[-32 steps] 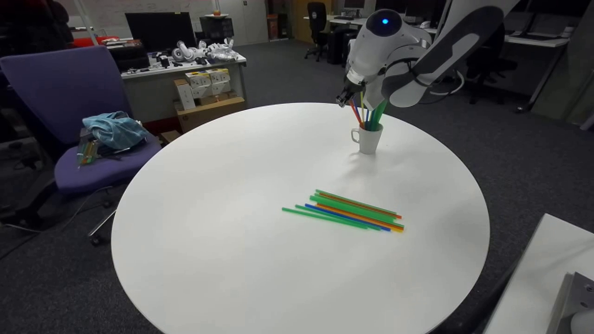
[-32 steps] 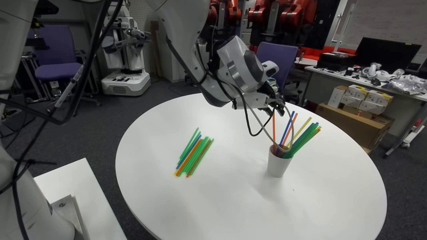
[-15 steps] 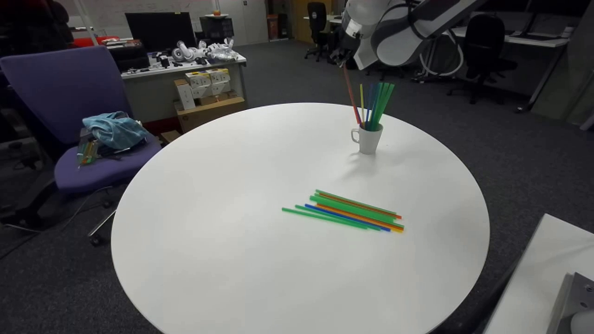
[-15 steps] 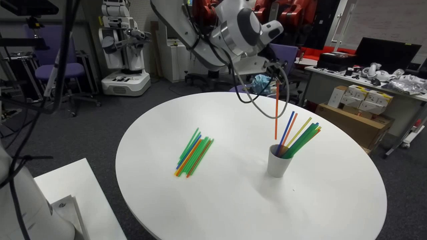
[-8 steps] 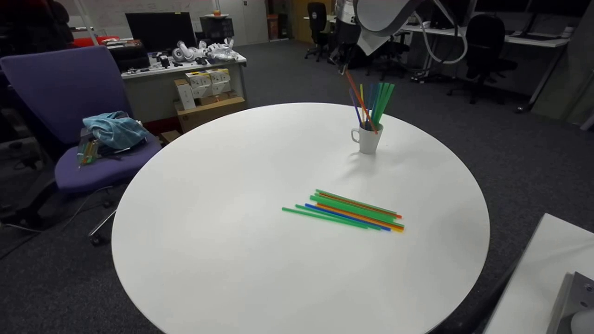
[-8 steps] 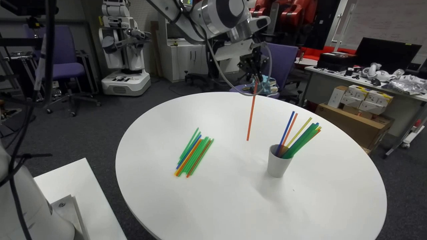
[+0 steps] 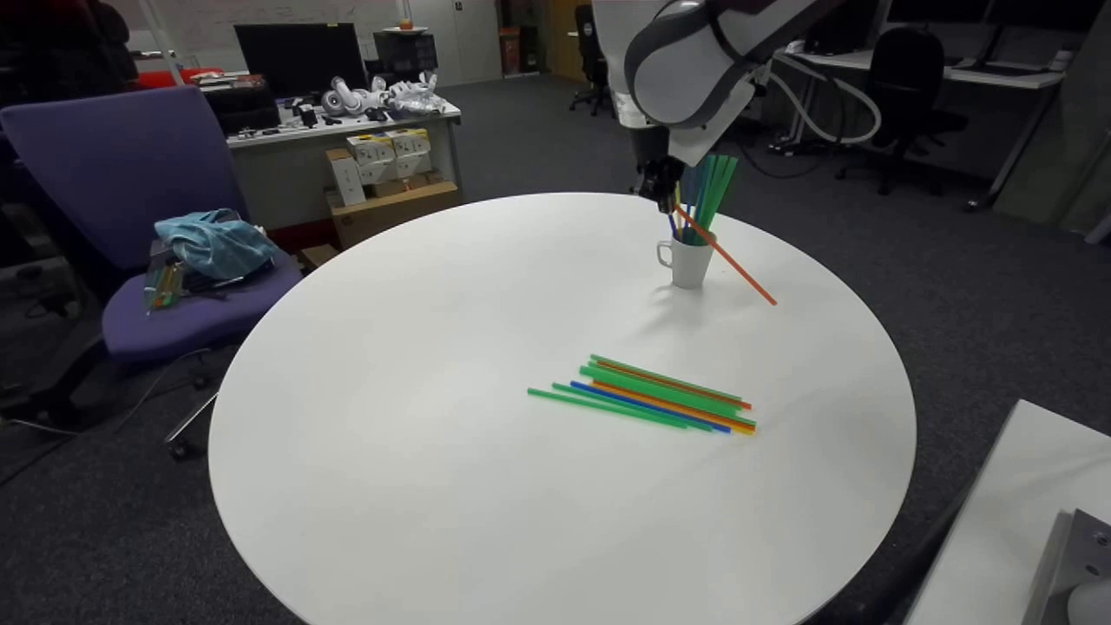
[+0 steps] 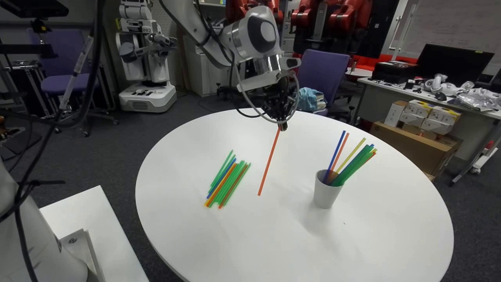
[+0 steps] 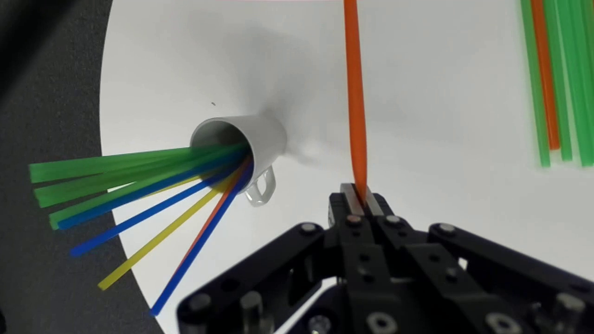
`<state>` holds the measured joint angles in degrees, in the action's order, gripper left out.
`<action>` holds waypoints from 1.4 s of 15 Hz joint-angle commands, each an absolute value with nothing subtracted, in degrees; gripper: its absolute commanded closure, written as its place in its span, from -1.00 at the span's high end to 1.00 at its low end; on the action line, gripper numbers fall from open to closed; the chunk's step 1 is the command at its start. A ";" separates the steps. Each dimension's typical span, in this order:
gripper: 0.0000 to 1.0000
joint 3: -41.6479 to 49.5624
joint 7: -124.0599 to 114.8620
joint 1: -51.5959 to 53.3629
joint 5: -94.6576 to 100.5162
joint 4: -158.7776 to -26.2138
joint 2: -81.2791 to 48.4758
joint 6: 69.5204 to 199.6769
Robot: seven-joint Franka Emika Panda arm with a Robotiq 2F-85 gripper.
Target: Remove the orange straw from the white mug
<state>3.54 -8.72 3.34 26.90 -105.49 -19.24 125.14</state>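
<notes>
Orange straw (image 9: 356, 93) — position and grip?

Clear of the white mug (image 9: 268, 140), slanting down from the gripper (image 9: 362, 200), whose jaws are pinched on its upper end. Contact between lower tip and table (image 8: 274, 235) cannot be determined.

State the governing relation.

In the wrist view, the straw's long axis points from the jaws to twelve o'clock; the mug sits at ten, the loose straws (image 9: 577, 83) at two, nearly parallel.

Next move?

Extraction appears complete — only set-down seems to remain. Travel toward two o'clock, then lower; swinging toward ten risks striking the mug.
</notes>
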 commanded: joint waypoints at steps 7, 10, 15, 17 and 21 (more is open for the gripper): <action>-0.99 2.93 -11.77 4.94 21.83 -103.66 -28.31 134.41; -0.99 2.78 -11.49 4.84 18.49 -105.21 -28.20 139.62; -0.30 2.51 -10.31 4.76 14.73 -105.89 -28.24 143.10; -0.01 2.32 -10.12 4.29 12.47 -105.48 -28.34 142.28; 0.58 2.69 -10.49 3.22 8.39 -104.93 -27.56 142.20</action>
